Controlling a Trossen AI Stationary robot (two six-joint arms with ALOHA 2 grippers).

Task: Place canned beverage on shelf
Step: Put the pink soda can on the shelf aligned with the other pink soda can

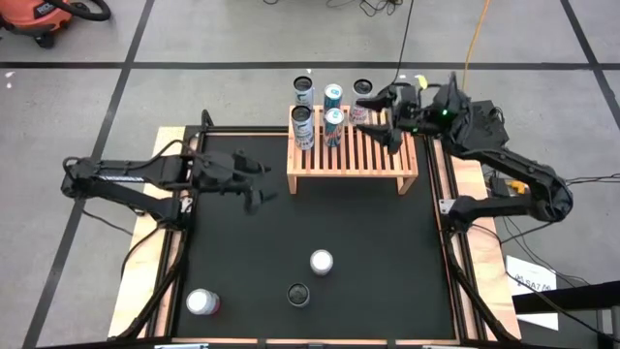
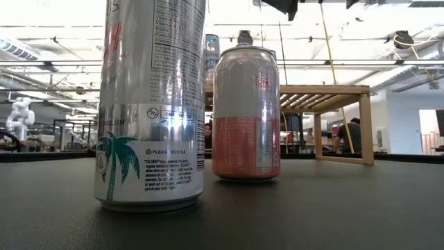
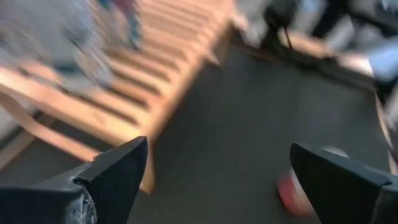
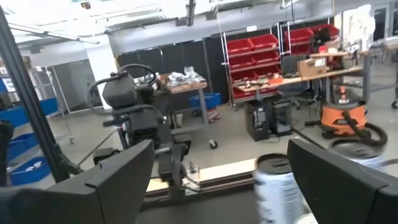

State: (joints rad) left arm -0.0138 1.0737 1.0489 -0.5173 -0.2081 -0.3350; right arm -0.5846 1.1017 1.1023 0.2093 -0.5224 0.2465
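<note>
My right gripper (image 1: pixel 376 114) hangs with fingers spread, empty, over the far right end of the shelf (image 1: pixel 351 153), a low light-wood slatted rack. Just to its left stand five cans (image 1: pixel 333 126) on the slats. My left gripper (image 1: pixel 260 184), released, waits left of the shelf.

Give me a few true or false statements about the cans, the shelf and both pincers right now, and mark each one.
1. Three cans stand on the black mat in front of the shelf. True.
2. The left pincer grips a can. False: it is open and empty, over the mat.
3. The right pincer is over the shelf's back edge. True.
4. The shelf top is bare. False: cans stand on it.
</note>
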